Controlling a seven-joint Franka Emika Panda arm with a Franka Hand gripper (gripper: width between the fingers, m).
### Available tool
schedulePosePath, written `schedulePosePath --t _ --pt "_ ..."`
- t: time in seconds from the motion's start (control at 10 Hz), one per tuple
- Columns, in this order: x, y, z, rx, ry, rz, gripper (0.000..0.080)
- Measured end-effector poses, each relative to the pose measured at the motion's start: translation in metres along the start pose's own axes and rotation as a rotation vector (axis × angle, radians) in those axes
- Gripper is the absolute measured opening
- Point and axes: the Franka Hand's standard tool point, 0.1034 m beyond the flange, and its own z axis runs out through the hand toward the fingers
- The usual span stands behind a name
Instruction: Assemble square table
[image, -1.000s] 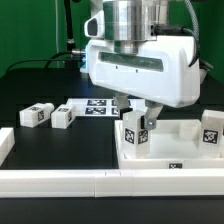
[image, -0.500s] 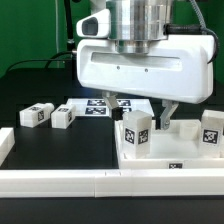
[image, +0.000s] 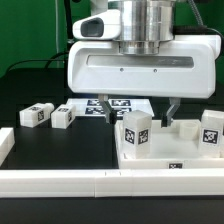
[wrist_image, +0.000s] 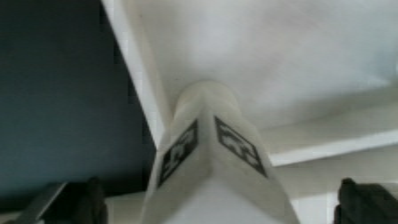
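Camera placement: one fixed, one wrist-borne.
The exterior view is set low and close, just above the black tabletop (image: 40, 90), and is faced level at the gripper (image: 141, 107). The wrist view is aimed steeply down between its fingertips (wrist_image: 71, 203), very near. The upright leg post (image: 136, 130) (wrist_image: 210, 150) and the square panel (image: 170, 160) (wrist_image: 267, 50) are shared by both.

Robotics lab bench; black table (image: 30, 85) w/ marker board (image: 92, 107), white border rails (image: 60, 182), b&w tags on leg posts (image: 37, 115).

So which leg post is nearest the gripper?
The upright leg post on the panel, directly below the open gripper; the other three sit farther aside.
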Motion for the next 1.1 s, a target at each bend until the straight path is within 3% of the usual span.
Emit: schedulePosePath --t 0.5,0.6,0.7,0.8,0.9,1.1 --pt "-0.0005 -0.0019 0.0003 -0.003 -0.001 -0.382 0.0649" --pt "-0.0004 -0.0019 0.0002 -0.007 -0.002 -0.395 0.0563" --pt "0.0001 -0.0017 -0.0001 -0.007 -0.001 -0.400 0.0408" --pt "-0.0001 -0.0014 0.0001 -0.007 -0.001 -0.399 0.0408" --pt "0.0000 -0.0015 -0.0001 -0.007 -0.001 -0.395 0.0287" --pt "0.0001 -0.0015 -0.0001 -0.006 -0.001 -0.354 0.0287"
